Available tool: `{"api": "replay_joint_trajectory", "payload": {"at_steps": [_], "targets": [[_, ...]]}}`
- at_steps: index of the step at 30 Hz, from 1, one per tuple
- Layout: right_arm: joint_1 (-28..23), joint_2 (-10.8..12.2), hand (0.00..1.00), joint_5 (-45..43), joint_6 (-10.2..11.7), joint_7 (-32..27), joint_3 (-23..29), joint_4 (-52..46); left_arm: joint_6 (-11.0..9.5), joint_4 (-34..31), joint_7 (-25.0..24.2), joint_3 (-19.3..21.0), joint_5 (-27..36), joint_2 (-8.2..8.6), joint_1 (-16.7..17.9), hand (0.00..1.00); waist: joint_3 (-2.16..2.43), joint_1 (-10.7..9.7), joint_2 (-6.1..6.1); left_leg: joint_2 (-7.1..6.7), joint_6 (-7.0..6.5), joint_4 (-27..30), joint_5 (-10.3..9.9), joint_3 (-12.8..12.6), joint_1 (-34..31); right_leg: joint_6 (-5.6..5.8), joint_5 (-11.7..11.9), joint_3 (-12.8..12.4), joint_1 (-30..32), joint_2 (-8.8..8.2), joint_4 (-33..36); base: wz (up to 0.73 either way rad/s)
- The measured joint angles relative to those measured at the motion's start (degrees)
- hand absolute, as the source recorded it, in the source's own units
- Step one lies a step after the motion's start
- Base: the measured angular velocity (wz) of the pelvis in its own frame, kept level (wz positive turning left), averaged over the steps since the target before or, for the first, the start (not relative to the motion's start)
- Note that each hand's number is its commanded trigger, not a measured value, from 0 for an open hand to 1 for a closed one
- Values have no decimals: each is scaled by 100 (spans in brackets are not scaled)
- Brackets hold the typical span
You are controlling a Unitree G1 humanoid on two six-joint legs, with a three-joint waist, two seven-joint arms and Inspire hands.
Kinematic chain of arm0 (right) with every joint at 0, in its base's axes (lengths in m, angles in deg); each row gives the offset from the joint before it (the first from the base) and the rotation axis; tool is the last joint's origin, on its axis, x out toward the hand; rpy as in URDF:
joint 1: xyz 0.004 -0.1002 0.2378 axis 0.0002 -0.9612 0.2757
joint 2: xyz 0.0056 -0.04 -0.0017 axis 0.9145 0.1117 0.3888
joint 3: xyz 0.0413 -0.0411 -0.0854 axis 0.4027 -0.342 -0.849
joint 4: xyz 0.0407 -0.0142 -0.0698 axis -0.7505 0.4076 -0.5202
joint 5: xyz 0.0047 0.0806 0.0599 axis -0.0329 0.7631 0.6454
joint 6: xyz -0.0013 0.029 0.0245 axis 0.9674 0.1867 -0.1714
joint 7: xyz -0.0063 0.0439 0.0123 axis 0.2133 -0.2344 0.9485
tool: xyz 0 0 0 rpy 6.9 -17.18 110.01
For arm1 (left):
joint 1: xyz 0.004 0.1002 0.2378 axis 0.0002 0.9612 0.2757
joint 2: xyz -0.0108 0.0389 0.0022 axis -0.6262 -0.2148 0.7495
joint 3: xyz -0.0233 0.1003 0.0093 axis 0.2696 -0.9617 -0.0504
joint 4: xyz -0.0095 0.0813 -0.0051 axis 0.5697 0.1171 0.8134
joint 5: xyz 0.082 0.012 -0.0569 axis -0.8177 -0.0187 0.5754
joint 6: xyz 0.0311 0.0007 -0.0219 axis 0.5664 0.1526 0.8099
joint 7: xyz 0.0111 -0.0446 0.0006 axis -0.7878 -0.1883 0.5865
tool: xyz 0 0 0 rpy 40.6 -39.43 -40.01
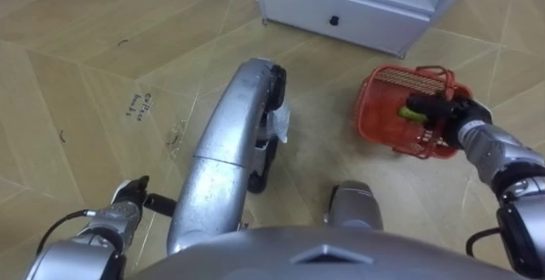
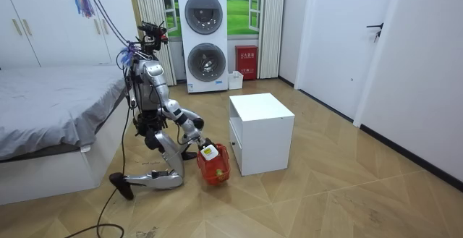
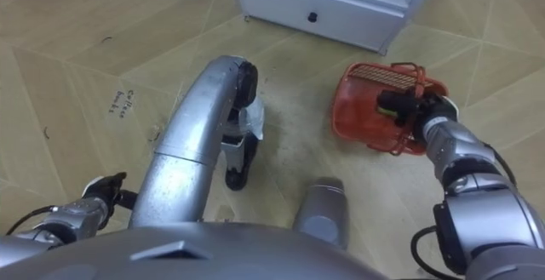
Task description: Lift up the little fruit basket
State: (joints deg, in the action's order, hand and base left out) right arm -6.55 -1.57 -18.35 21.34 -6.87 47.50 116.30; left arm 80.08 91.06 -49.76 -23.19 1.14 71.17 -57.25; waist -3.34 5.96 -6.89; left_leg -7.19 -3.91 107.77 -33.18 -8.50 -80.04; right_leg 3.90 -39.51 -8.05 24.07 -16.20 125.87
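Left eye view, robot hand clasping basket

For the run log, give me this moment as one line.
fruit basket: on floor by white cabinet | right hand: closed on its handle | left hand: idle at side | posture: kneeling

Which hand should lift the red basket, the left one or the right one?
The right one, probably. The right hand is right at the red basket, over its rim. The left hand hangs low on the robot's other side, far from it.
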Motion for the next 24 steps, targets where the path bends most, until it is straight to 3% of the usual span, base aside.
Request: {"api": "replay_joint_trajectory", "payload": {"at_steps": [4,6,9,11,12,13,14,16,17,18,19,20,22,23,24], "targets": [[143,-12,100,-52,-132,-15,10,-678,25,-16,-2,315,-24,-25,32,0,26,23,-38,78,-68,-167,-42,139,70,68,-64,-55,-17,342,-456,-10],[155,-10,100,-75,-241,4,17,-1069,53,-95,3,335,-42,-19,113,0,47,53,-77,123,-98,-480,-55,151,267,81,-70,-98,-16,376,-962,-29],[143,-9,100,-63,-384,154,61,-1795,145,-186,24,569,-37,-16,451,0,90,51,-97,250,-170,-1342,-34,190,858,81,-69,-87,-240,436,-2453,-41],[24,-10,100,-72,-438,190,159,-2388,174,-268,102,779,0,-16,736,0,130,19,-106,255,-222,-2016,24,187,1343,166,16,-30,-592,432,-3627,-35],[-175,-6,100,-73,-465,248,253,-2807,212,-281,153,944,1,-20,849,0,150,-1,-112,248,-276,-2475,63,178,1716,193,217,6,-908,427,-4451,-26],[-456,-10,100,-72,-516,317,323,-3233,231,-382,249,1169,15,-27,1022,0,203,-28,-161,237,-322,-2946,103,135,2126,194,611,6,-1169,396,-5131,-25],[-589,-10,100,-76,-554,348,357,-3429,237,-458,287,1274,24,-27,1120,0,215,-2,-166,233,-346,-3167,122,118,2338,178,865,2,-1292,395,-5404,-30],[-1015,-6,100,-105,-578,387,490,-3992,264,-551,424,1507,92,-61,1313,0,239,14,-139,177,-401,-4020,205,104,3229,153,2174,-22,-1698,386,-6214,-25],[-1088,-6,100,-118,-578,413,510,-4081,265,-582,486,1521,128,-76,1343,0,243,7,-135,157,-416,-4219,233,102,3438,158,2528,-38,-1749,388,-6303,-20],[-1182,0,100,-261,-586,438,515,-4218,266,-600,600,1544,165,-97,1352,0,249,16,-132,147,-442,-4578,284,100,3822,222,3144,-93,-1756,421,-6382,-22],[-1241,24,100,-404,-633,493,510,-4296,275,-621,659,1536,167,-127,1351,0,251,15,-133,140,-457,-4897,323,107,4206,288,3335,-119,-1704,496,-6333,-24],[-1302,32,100,-457,-654,515,511,-4371,277,-635,676,1540,168,-139,1351,0,255,14,-118,144,-458,-5033,335,121,4378,289,3283,-120,-1659,524,-6265,-25],[-1422,30,100,-499,-682,595,519,-4707,324,-690,763,1534,169,-129,1365,0,264,-1,-77,153,-432,-5541,384,130,5006,274,2618,-60,-1247,669,-5962,-25],[-1424,30,100,-513,-683,599,530,-4795,359,-707,765,1537,167,-120,1364,0,273,-25,-59,157,-423,-5680,411,133,5142,275,2412,9,-1115,665,-5959,-18],[-1421,31,100,-583,-682,605,552,-5008,409,-780,791,1548,151,-109,1365,0,280,-57,-37,191,-377,-5955,483,155,5407,253,2040,176,-888,650,-6056,-7]]}}
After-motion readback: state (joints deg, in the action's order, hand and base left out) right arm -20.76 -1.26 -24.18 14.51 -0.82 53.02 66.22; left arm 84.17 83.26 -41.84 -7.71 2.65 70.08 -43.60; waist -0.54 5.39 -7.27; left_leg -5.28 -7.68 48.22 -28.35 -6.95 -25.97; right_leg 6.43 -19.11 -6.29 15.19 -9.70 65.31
